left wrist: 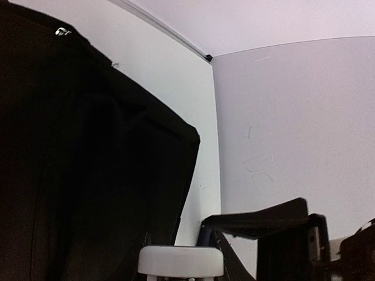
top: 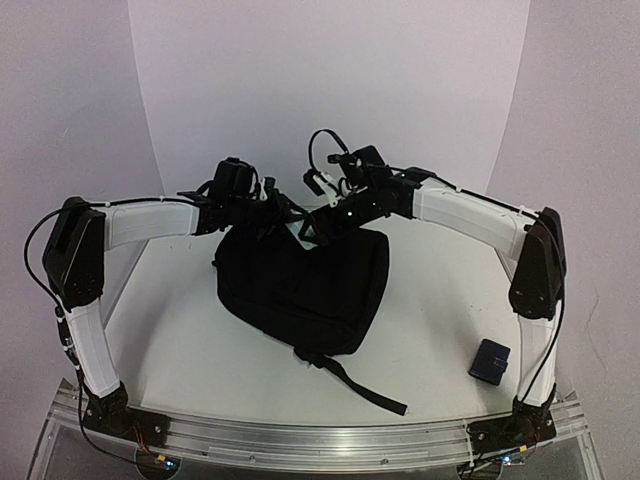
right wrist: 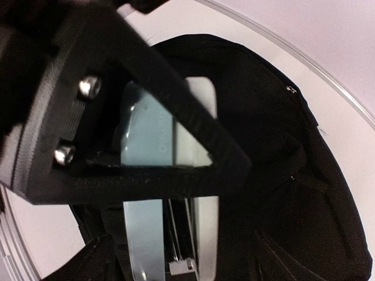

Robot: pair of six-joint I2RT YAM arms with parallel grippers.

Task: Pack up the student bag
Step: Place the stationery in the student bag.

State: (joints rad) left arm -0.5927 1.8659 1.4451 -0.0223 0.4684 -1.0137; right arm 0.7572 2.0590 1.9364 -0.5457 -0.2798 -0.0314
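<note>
- Metal rail (top: 320,440) runs along the near edge of the counter (top: 200,350). Both arm bases are bolted on it, left arm (top: 90,340) at left, right arm (top: 470,215) at right.
- Small dark-blue pouch (top: 491,360) lies on the counter near the right arm's base, well apart from the bag.
- Black webbing strap (top: 365,385) trails from the bag's near edge toward the rail, loose end flat on the counter.
- Student bag (top: 300,285) sits at ctr of the counter, btwn the two arms. It's soft and slumped, and its far edge is below both claws.
- Left claw (top: 278,215) reaches over the bag's far top edge from the left. It's black on black in the top view. Left wrist view is mostly bag fabric (left wrist: 88,175) filling the left side, w/ a silver zip pull (left wrist: 61,32) near the top. The claw is partly open, w/ a pale item in its grip, not the fabric.
- Right claw (top: 318,225) comes in from the right over the same far edge, just beside the left claw. In the right wrist view one black finger (right wrist: 170,99) w/ two screws is close to the cam. It crosses in front of a pale blue-grey flat item (right wrist: 143,234) w/ a white edge, which the left claw holds above the bag. The right claw is wide open and doesn't grip the item.
- Pale curved backdrop (top: 330,80) stands behind the counter.
</note>
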